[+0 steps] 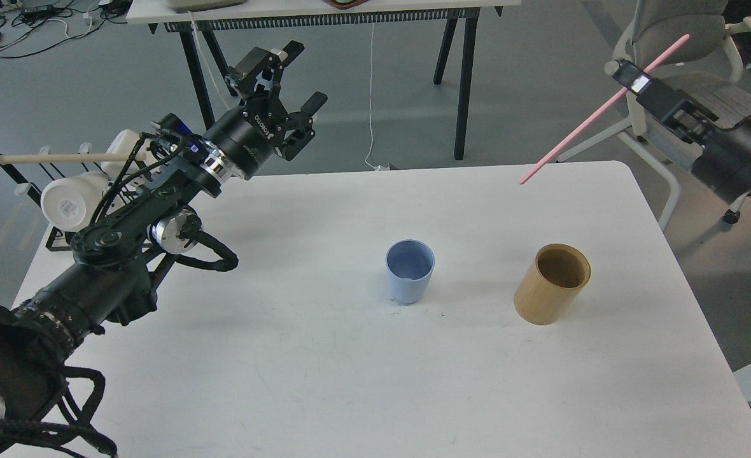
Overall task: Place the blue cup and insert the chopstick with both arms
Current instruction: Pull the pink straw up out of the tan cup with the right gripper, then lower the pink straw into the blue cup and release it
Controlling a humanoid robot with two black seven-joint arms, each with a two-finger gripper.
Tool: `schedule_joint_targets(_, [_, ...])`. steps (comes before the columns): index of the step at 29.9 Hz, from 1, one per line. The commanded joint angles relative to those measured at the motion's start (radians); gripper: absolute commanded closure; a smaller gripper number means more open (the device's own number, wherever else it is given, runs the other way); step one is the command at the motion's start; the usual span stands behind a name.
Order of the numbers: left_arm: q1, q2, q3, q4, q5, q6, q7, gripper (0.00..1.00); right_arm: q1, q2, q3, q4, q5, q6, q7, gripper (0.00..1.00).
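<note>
Left gripper (299, 79) sits upper left, fingers spread wide, nothing in it, arm angled up over the white counter (324, 381). Right gripper (630, 79), upper right, is clamped on the thin pink chopstick (598, 114), which slants down-left with its tip hanging over the counter's far edge. Smooth pale blue cup (409, 271) stands upright mid-frame, a wider tan wooden holder (552, 284) just to its right, nothing between them. Behind the left arm: black wire rack (32, 184) with a pale dowel and white mugs (70, 200).

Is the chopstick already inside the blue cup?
No, the chopstick is held in the air by the right gripper, and the blue cup stands empty on the table.
</note>
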Motion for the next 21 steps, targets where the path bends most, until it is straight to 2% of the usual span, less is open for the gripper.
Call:
schedule_joint_targets(1, [0.009, 0.005, -0.001, 0.0, 0.0, 0.0, 0.0, 0.1, 0.013, 0.154, -0.029, -0.077, -0.133, 0.009, 0.0, 1.0])
schedule_joint_targets(7, [0.011, 0.009, -0.001, 0.003, 0.0, 0.0, 0.0, 0.1, 0.022, 0.333, -0.077, -0.194, -0.229, 0.009, 0.0, 1.0])
schedule_joint_targets(21, [0.026, 0.011, -0.001, 0.011, 0.0, 0.0, 0.0, 0.09, 0.067, 0.462, -0.203, -0.367, -0.261, 0.004, 0.0, 1.0])
